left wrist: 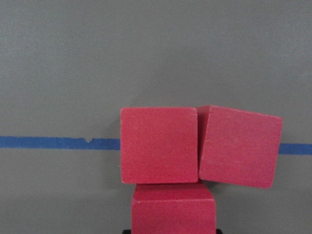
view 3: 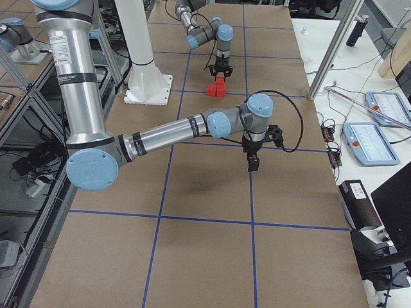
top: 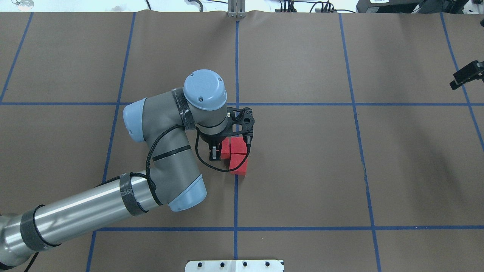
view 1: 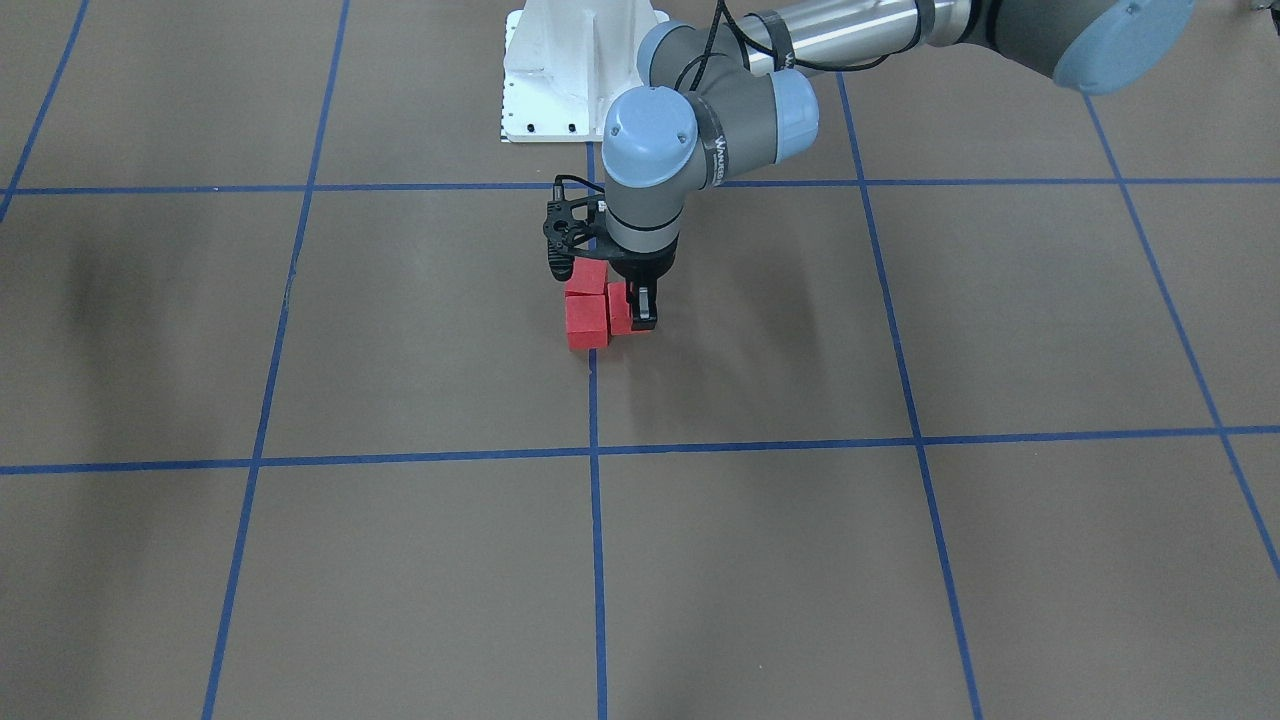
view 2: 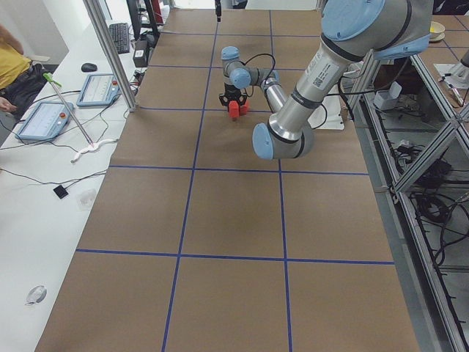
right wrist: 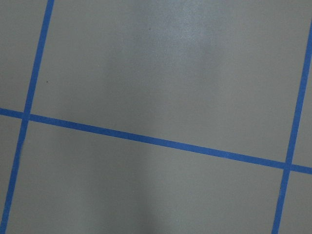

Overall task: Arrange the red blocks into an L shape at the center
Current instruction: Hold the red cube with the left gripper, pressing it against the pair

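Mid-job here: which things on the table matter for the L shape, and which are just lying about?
In the job: three red blocks, touching on the centre blue tape line; left gripper, clasping one of them.
Just about: right gripper, over bare table; white base plate; tablets beside the table.

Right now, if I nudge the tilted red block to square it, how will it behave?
The tilted block looks like a rigid cube with flat faces, so it should slide or pivot, not roll or tip. Its matte face on the matte paper suggests some friction. It seems to touch the middle block, so a push may shift that too.
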You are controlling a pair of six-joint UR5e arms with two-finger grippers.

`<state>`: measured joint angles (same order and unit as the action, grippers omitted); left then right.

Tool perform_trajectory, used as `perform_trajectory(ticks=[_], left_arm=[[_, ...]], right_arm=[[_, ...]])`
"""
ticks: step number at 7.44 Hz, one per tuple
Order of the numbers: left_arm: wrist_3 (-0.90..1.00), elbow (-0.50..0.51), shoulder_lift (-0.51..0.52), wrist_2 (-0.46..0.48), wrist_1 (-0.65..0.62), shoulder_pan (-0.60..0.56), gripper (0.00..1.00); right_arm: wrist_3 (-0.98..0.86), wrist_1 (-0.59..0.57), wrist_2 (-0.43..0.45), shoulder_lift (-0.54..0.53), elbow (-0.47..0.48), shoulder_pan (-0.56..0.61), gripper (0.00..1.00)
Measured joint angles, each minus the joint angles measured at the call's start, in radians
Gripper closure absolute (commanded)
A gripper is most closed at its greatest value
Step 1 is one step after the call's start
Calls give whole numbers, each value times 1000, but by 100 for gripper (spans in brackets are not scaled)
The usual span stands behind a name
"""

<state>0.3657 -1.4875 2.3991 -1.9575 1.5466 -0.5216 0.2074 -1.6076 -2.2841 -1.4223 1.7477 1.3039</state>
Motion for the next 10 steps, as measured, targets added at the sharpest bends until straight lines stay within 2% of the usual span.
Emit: perform_trajectory(ticks=[5,9,10], left_arm=[[-1,28,0,1,37,0,71],[-1,29,0,2,38,3,59],[-2,29,0,2,38,3,59]], right_arm=[[1,0,1,2,-1,0,0],[1,0,1,4,-1,0,0],[1,0,1,5,-1,0,0]])
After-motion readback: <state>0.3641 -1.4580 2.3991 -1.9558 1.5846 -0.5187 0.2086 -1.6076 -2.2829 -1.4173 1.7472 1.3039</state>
